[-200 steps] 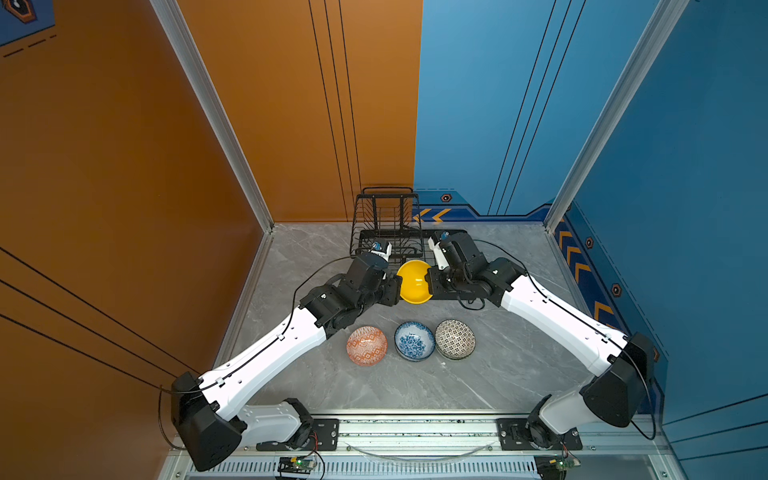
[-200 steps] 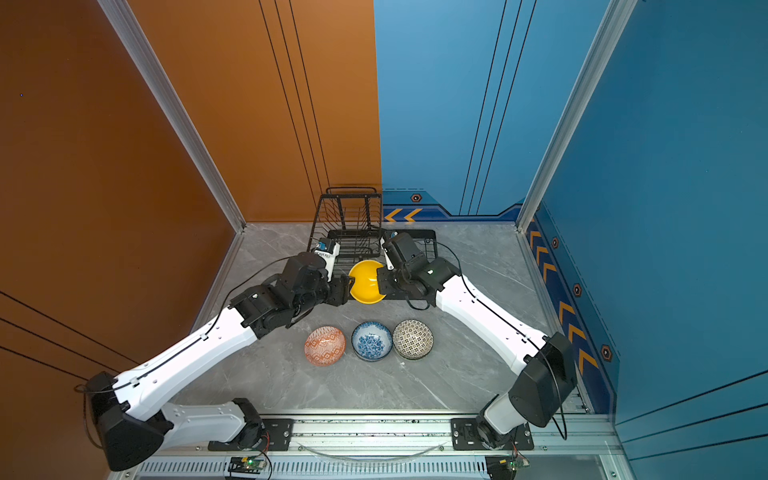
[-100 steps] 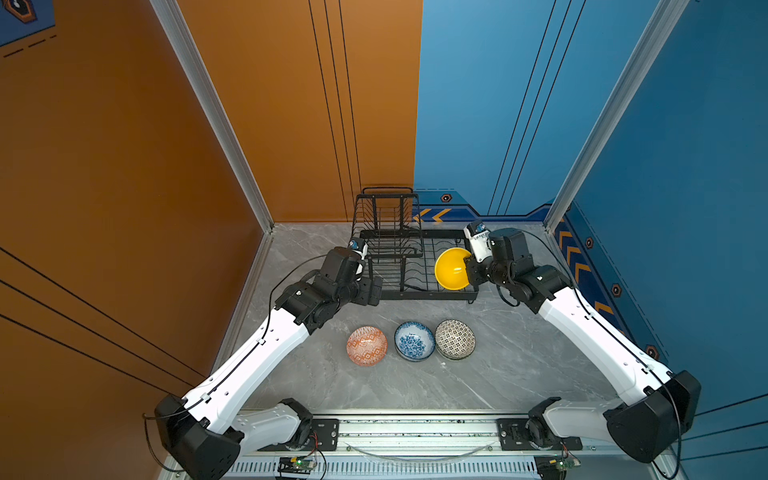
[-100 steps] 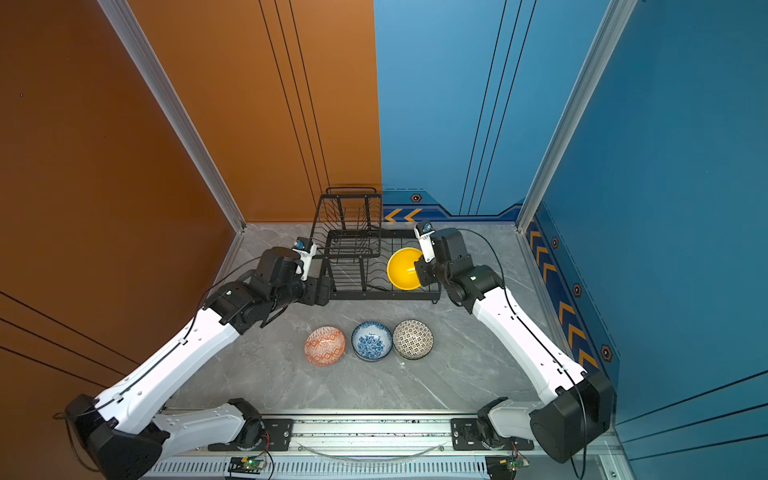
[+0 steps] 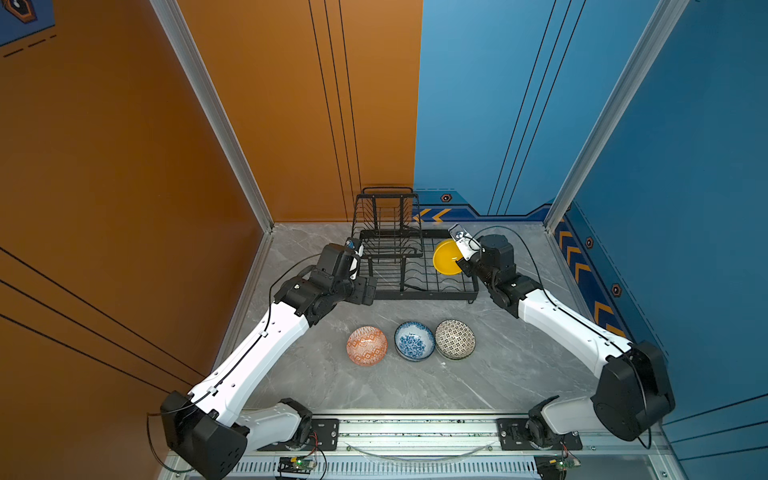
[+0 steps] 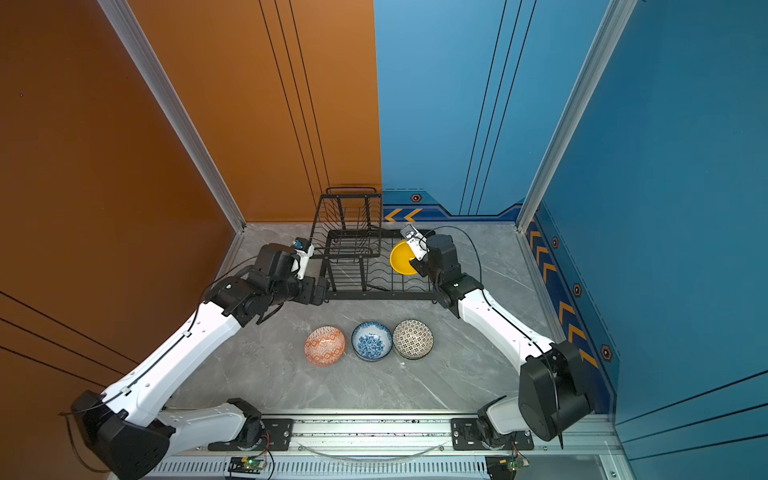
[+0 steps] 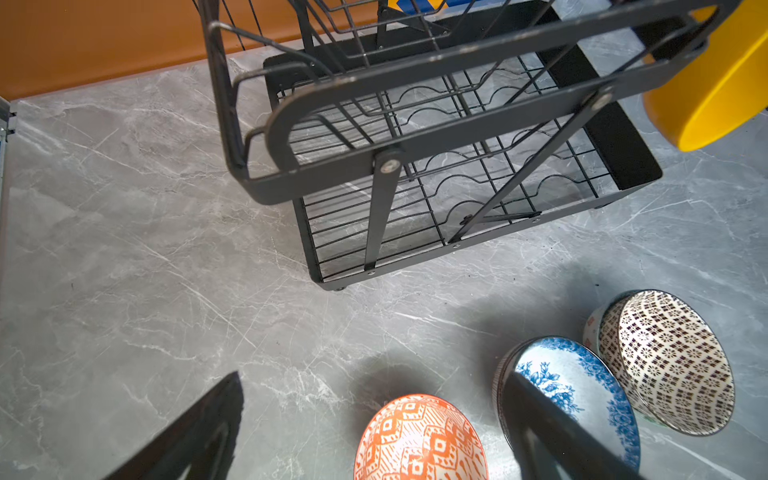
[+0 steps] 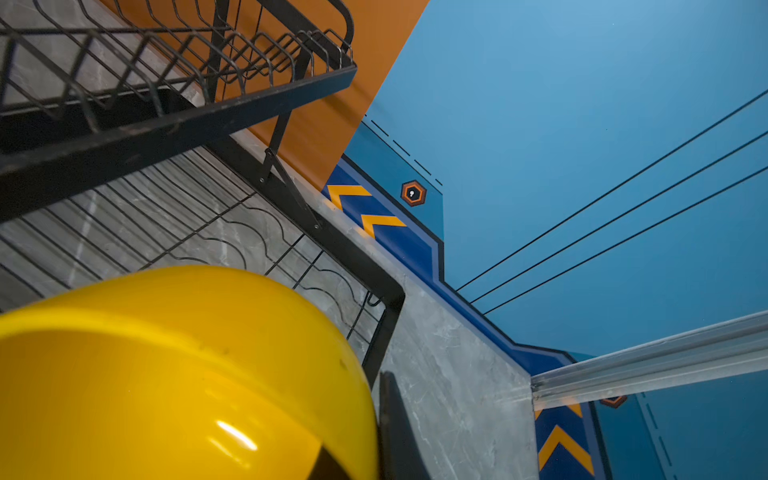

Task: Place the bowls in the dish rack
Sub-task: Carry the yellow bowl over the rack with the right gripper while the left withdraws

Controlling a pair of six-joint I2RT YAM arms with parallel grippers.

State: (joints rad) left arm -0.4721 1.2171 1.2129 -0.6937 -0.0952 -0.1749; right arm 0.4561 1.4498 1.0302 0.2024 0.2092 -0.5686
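Observation:
The yellow bowl [image 5: 445, 258] [image 6: 401, 258] [image 8: 166, 374] hangs tilted on its side over the right end of the dish rack [image 5: 415, 294] [image 6: 374, 296] [image 7: 457, 124] [image 8: 166, 120]. My right gripper [image 5: 461, 262] [image 6: 417, 264] [image 8: 370, 436] is shut on its rim. My left gripper [image 5: 368, 291] [image 6: 318, 291] [image 7: 374, 380] is open and holds nothing, at the rack's front left corner. Three bowls stand in a row on the floor in front of the rack: orange-white [image 5: 366, 345] [image 7: 419, 440], blue-white [image 5: 414, 340] [image 7: 582, 399] and black-white [image 5: 455, 338] [image 7: 665, 357].
The rack's raised upper basket [image 5: 388, 232] stands over its left half. An orange wall [image 5: 124, 187] closes the left side and a blue wall [image 5: 685, 208] the right. The arms' base rail [image 5: 415, 428] runs along the front.
The right arm has carried the yellow bowl from the middle front of the rack to its right end. The left gripper has drawn back to the left, away from the bowl.

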